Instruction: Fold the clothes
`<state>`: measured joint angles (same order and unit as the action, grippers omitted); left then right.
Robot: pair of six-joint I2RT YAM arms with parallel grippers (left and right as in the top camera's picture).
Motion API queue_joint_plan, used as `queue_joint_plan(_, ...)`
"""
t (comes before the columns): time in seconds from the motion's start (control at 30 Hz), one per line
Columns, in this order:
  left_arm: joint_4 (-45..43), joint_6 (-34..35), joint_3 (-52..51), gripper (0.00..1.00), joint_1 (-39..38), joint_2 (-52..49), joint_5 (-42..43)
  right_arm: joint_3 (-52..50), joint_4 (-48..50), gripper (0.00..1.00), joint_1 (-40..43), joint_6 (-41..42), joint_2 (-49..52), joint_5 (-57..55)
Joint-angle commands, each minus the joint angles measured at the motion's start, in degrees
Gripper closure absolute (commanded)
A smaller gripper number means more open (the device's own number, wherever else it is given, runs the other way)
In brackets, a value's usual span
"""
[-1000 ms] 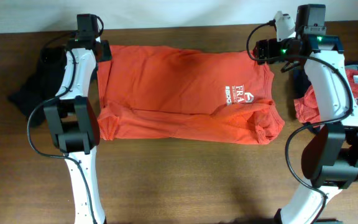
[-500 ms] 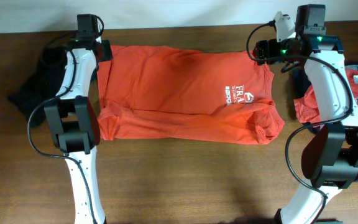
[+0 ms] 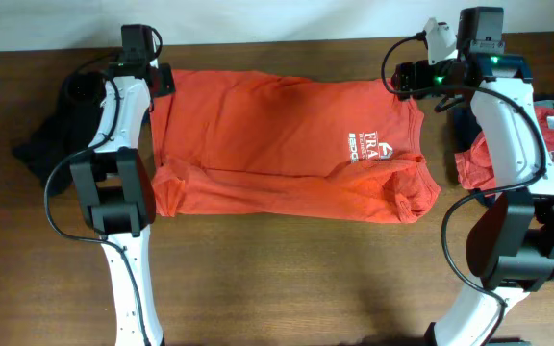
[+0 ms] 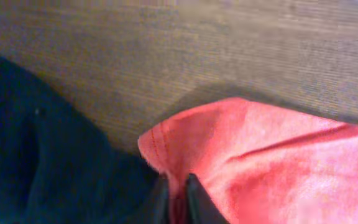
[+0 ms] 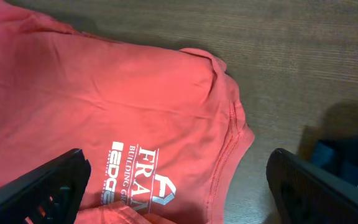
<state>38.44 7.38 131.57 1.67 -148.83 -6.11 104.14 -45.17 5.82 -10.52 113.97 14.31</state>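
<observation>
The orange T-shirt (image 3: 287,144) lies spread out across the middle of the brown table (image 3: 306,279), with its white logo (image 3: 378,146) near the right side. The left gripper (image 4: 176,185) is pinched tight on the shirt's far left corner. The right gripper (image 5: 178,158) hangs over the collar with its fingers wide apart, holding nothing. A black garment (image 3: 41,144) sits in a heap just left of the shirt. A red garment (image 3: 546,154) lies by the right edge
</observation>
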Motion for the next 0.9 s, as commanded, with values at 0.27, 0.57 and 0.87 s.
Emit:
queue_joint_plan(0.27,1.18,1.99,6.03,0.99,-0.94,-1.16,0.57,0.92,-0.33,0.07,-0.31,-0.24,-0.11,0.44)
queue_joint_plan(0.57,10.10,1.99,13.92,0.99,-3.48,-1.16,0.55,0.92,3.13,0.09,-0.31,-0.79,3.85,0.50)
queue_joint_plan(0.87,10.69,1.97,14.43,0.99,-5.31,-1.16,0.33,0.92,16.39,0.10,-0.31,2.47,12.46,1.55)
